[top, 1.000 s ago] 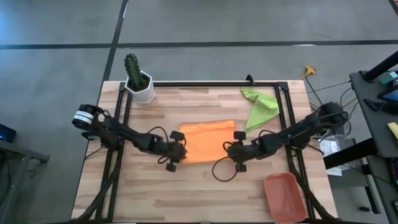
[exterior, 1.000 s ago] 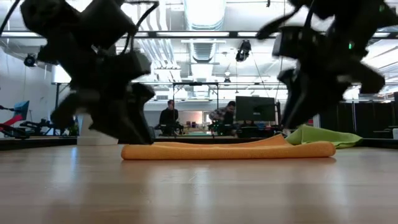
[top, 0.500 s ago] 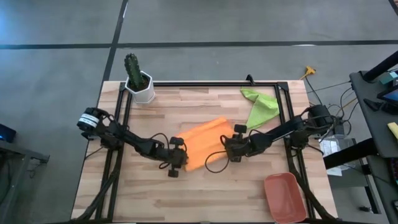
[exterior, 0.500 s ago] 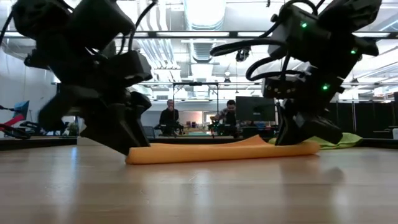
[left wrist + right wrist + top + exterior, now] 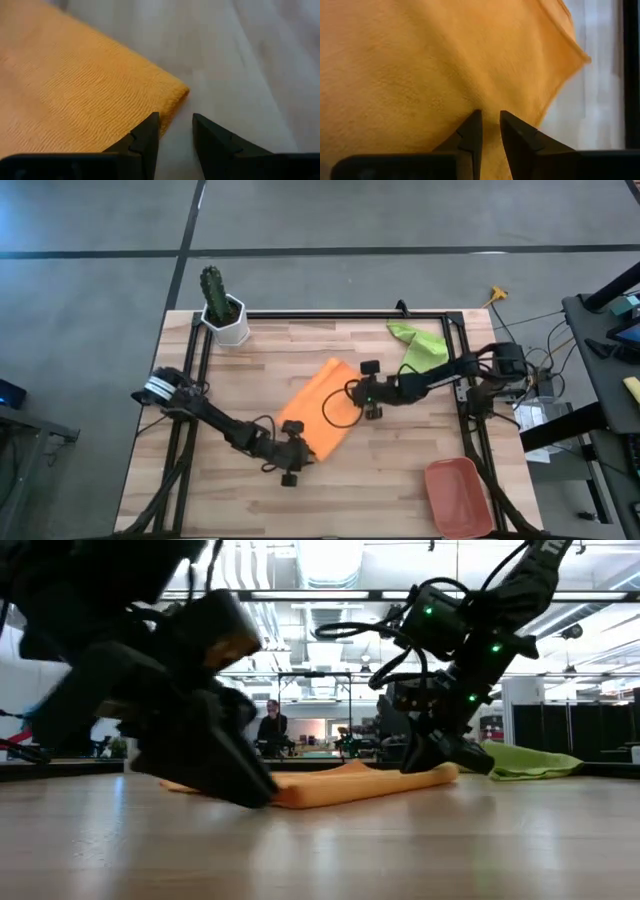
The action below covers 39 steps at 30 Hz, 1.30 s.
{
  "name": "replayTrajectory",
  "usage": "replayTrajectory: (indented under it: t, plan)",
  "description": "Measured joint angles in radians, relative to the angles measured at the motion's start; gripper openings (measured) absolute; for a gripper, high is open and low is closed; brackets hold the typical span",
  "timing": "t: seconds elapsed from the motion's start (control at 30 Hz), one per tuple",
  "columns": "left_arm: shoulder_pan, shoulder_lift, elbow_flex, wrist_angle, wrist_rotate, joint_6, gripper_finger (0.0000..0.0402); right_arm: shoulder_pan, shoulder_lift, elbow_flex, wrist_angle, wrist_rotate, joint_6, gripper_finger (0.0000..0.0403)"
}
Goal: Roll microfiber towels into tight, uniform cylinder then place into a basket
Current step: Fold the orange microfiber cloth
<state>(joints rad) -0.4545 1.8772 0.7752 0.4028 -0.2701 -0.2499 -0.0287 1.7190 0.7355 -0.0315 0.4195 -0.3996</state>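
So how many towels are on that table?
2. The orange towel lies mid-table, folded, between the left gripper and right gripper. The lime green towel sits crumpled near the far right corner. None seem hidden.

A wooden table (image 5: 250, 500) of pale planks stands on a grey floor (image 5: 90, 300) crossed by dark lines. A black frame (image 5: 330, 315) runs along the far edge and down both sides. At the far left corner sits a white pot (image 5: 229, 323) holding a tall green cactus (image 5: 212, 286). A yellow plug (image 5: 497, 296) on a cable lies on the floor past the far right corner. More cables (image 5: 560, 330) and dark equipment (image 5: 600, 330) crowd the right side. In the low view, one seated person shows far off in a lit room, under ceiling lights (image 5: 330, 555), with black screens (image 5: 565, 725) to the right.
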Motion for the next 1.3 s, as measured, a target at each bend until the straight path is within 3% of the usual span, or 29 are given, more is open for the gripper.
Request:
replayTrajectory:
  t: [0.17, 0.3, 0.5, 0.6, 0.73, 1.0, 1.2, 1.3]
  plan:
    - [-0.017, 0.067, 0.112, -0.061, 0.051, 0.085, 0.0103, -0.036, -0.017, 0.004, 0.018, -0.007, -0.070, 0.0082]
    - [-0.017, -0.005, 0.154, -0.238, 0.055, 0.124, 0.0103, 0.010, -0.079, 0.004, -0.004, -0.007, -0.059, 0.0107]
    - [-0.031, -0.233, 0.172, -0.498, -0.141, 0.160, 0.0103, 0.138, -0.218, -0.008, -0.077, -0.031, 0.125, 0.0140]
    - [-0.033, -0.334, 0.139, -0.620, -0.187, 0.160, 0.0103, 0.232, -0.249, -0.022, -0.057, -0.064, 0.219, 0.0150]
    - [-0.025, -0.427, 0.059, -0.589, -0.210, 0.183, 0.0103, 0.355, -0.226, -0.024, -0.024, -0.055, 0.258, 0.0148]
    - [-0.034, -0.398, -0.101, -0.517, -0.207, 0.446, 0.0102, 0.504, -0.034, 0.022, 0.192, 0.082, 0.115, 0.0160]
    - [-0.034, -0.358, -0.117, -0.479, -0.157, 0.441, 0.0103, 0.523, 0.060, 0.160, 0.176, 0.012, 0.103, 0.0189]
    - [-0.035, -0.340, -0.120, -0.470, -0.153, 0.437, 0.0103, 0.523, 0.117, 0.247, 0.080, -0.008, 0.091, 0.0206]
